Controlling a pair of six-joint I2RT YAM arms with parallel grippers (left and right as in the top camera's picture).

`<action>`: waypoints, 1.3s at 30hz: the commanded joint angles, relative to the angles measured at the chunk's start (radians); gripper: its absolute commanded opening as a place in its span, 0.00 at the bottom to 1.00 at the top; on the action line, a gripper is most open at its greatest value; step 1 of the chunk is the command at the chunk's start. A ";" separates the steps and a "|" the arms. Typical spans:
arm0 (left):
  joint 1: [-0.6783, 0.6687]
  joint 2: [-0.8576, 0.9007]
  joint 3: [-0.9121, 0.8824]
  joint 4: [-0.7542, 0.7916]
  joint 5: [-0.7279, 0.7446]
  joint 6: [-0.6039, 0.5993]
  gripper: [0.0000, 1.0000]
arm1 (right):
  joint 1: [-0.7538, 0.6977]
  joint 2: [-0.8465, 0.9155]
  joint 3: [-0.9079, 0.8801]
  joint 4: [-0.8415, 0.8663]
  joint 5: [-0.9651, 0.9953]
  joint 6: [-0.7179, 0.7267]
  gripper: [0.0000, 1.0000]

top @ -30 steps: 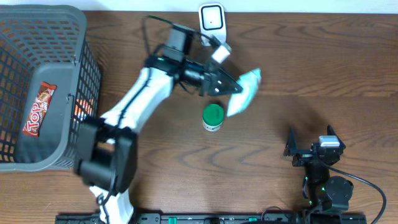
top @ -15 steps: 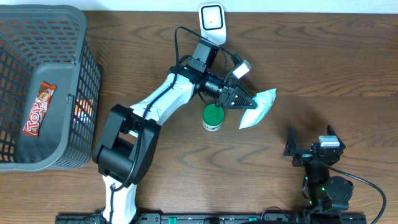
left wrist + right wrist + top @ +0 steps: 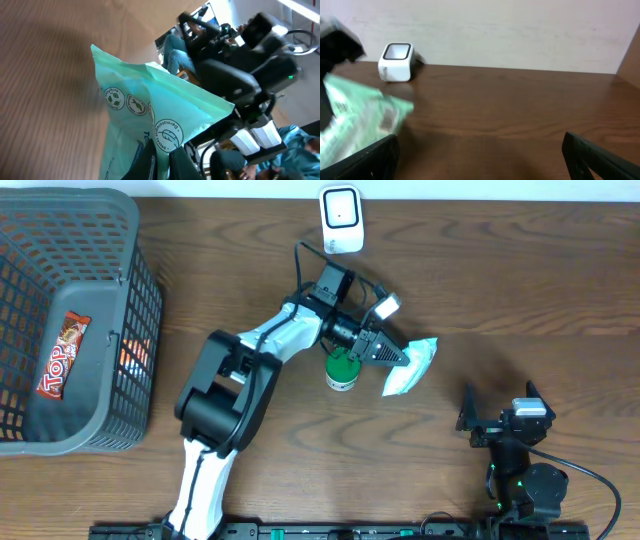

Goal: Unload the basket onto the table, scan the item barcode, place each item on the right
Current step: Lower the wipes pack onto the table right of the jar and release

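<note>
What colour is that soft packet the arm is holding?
The packet is pale mint green with small round emblems; the left wrist view shows it best.

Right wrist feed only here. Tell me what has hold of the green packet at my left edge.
Observer: The left gripper is shut on the green packet, pinching one end.
Operator: Give me whatever sits near it, below my frame.
Observer: A green-lidded jar stands on the table close by the left gripper, apart from the packet.
Operator: Report what lies left of the white scanner, past my edge.
Observer: A grey basket stands at the table's left end, with a red snack bar lying inside it.
</note>
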 commanded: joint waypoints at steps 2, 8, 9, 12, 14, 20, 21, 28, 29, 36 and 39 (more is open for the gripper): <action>0.000 0.045 -0.004 0.002 0.031 0.013 0.07 | -0.002 -0.005 -0.002 -0.003 0.005 0.013 0.99; 0.002 0.043 0.000 0.068 0.031 -0.069 0.62 | -0.002 -0.005 -0.002 -0.003 0.005 0.013 0.99; 0.002 0.043 0.000 0.105 0.031 -0.114 0.70 | -0.002 -0.005 -0.002 -0.003 0.005 0.013 0.99; 0.002 0.042 0.000 0.271 0.031 -0.293 0.81 | -0.002 -0.005 -0.002 -0.003 0.005 0.013 0.99; 0.003 0.042 0.000 0.487 0.031 -0.498 0.88 | -0.002 -0.005 -0.002 -0.003 0.005 0.013 0.99; 0.008 0.042 0.034 1.343 0.029 -1.223 0.98 | -0.002 -0.005 -0.002 -0.003 0.005 0.013 0.99; 0.015 0.042 0.060 1.487 0.030 -1.358 0.98 | -0.002 -0.005 -0.002 -0.003 0.005 0.013 0.99; 0.140 0.042 0.280 1.680 0.031 -1.833 0.98 | -0.002 -0.005 -0.002 -0.003 0.005 0.013 0.99; 0.161 0.042 0.302 1.655 0.031 -1.858 0.98 | -0.002 -0.005 -0.002 -0.003 0.005 0.013 0.99; 0.293 0.028 0.489 1.624 0.030 -2.148 0.98 | -0.002 -0.005 -0.002 -0.003 0.005 0.013 0.99; 0.336 -0.007 0.576 1.622 0.030 -2.225 0.98 | -0.002 -0.005 -0.002 -0.003 0.005 0.013 0.99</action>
